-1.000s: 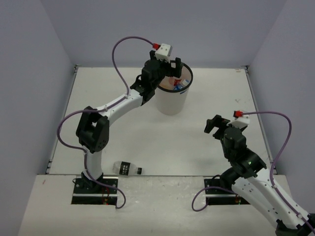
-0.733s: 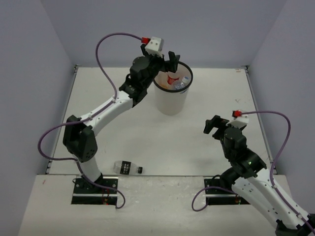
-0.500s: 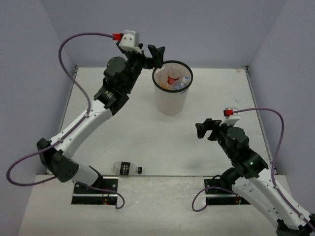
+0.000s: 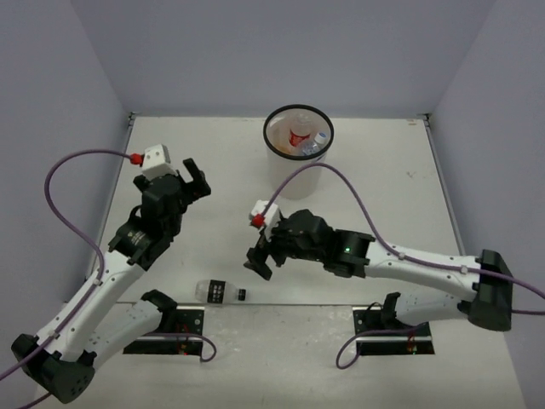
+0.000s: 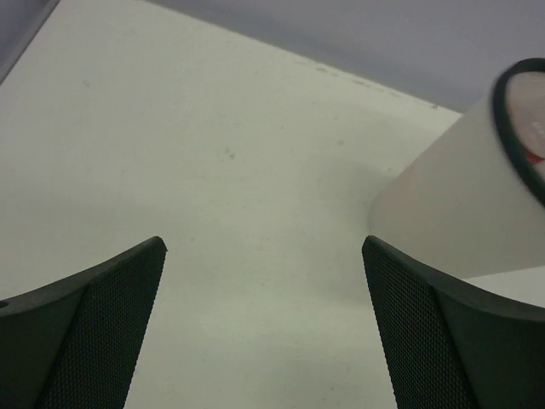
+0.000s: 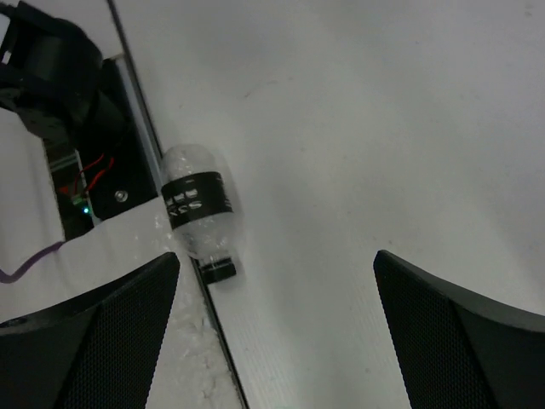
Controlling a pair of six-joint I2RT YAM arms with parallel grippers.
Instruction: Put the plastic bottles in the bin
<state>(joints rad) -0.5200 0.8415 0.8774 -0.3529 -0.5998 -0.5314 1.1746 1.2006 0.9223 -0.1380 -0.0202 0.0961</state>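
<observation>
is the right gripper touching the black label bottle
Apart. The top external view shows bare table between the open right gripper and the black-labelled bottle, which lies near the table's front edge.

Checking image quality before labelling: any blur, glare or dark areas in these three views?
Top external: sharp and evenly lit, with only soft shadows on the table. Left wrist: the bin is soft and cut off at the right edge. Right wrist: dimmer and greyer; the black-labelled bottle is slightly soft, though its label shows.

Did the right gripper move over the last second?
Yes. The right gripper swung left, from right of the bin to its near-left, close to the black-labelled bottle.
</observation>
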